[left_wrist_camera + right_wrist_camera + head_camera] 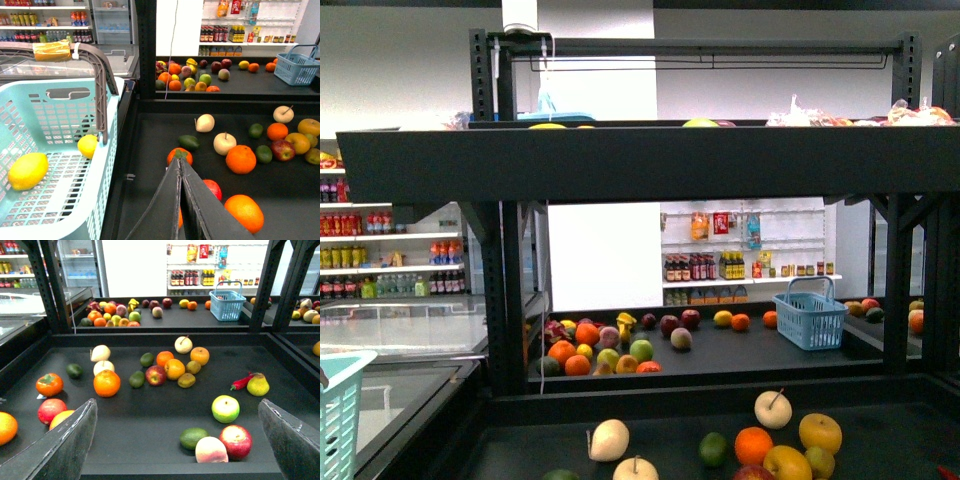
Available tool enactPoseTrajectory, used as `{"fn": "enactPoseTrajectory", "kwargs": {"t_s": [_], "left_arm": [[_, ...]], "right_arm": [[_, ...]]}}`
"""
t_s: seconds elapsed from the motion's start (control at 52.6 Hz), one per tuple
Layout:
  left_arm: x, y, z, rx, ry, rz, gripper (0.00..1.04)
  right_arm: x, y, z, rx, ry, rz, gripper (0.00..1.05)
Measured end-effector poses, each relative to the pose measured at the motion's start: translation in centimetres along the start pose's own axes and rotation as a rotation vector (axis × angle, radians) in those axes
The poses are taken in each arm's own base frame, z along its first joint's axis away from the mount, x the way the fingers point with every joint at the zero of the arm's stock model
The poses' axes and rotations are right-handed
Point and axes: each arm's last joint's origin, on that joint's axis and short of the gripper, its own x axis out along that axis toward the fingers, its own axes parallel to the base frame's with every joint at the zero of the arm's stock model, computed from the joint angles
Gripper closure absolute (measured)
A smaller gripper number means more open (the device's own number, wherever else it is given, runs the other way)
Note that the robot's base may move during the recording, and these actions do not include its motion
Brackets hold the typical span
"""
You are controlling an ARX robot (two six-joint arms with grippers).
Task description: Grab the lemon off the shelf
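Two lemons lie in my teal basket, none gripped.

I see one lemon [27, 171] on the basket [60, 210] floor and a second lemon [88, 146] by its handle, beside the shelf [150, 150]. My left end effector [181, 200] is closed and empty; my right end effector [180, 440] is spread wide above the tray's fruit.

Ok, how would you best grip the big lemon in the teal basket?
Probably around its fat middle, jaws across the short axis, coming from above: the lemon lies on its side on the basket floor, and the walls block a sideways approach.
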Motion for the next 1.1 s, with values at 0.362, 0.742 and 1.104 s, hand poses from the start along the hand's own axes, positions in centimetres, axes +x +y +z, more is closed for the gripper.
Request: {"fn": "enactPoseTrajectory", "kwargs": {"t_s": [0.362,0.742,1.104], "left_arm": [[-1.7,1.5,-2.4,-0.001,-0.009,0.001,1.03],[-2.8,1.5,-3.6,-0.001,-0.009,0.002,1.03],[-3.4,1.5,-4.4,-0.001,-0.021,0.002,1.03]], "right_arm": [[0.0,0.0,0.0,0.000,0.000,0.000,0.08],[0.0,0.0,0.0,0.000,0.000,0.000,0.08],[0.0,0.0,0.0,0.000,0.000,0.000,0.08]]}}
